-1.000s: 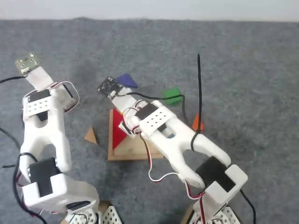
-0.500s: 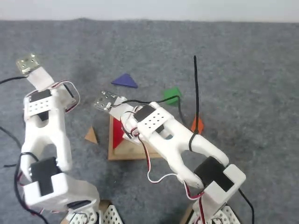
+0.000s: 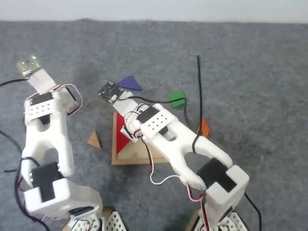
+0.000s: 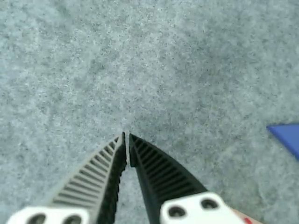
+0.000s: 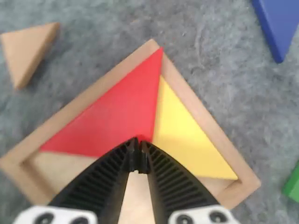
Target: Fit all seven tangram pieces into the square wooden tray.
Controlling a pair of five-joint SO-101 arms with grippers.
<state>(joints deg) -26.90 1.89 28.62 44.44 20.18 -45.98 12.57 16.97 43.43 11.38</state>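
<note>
The square wooden tray (image 3: 139, 158) (image 5: 187, 100) lies mid-table with a red triangle (image 5: 117, 116) (image 3: 121, 137) and a yellow triangle (image 5: 182, 140) side by side in it. My right gripper (image 5: 137, 142) hangs shut and empty over the seam between them. A blue triangle (image 3: 130, 83) (image 5: 280, 23) (image 4: 286, 136), a green piece (image 3: 176, 98) (image 5: 293, 185), an orange piece (image 3: 204, 127) and a tan triangle (image 3: 93, 140) (image 5: 25, 44) lie loose on the grey carpet around the tray. My left gripper (image 4: 126, 136) is shut with nothing in it, over bare carpet at the far left.
The grey carpet (image 3: 250, 72) spreads wide to the right and back. A black cable (image 3: 198, 91) rises beside the right arm. The left arm's white body (image 3: 45, 144) stands left of the tan triangle.
The right arm shifted only slightly, staying over the tray. The left arm kept still.
</note>
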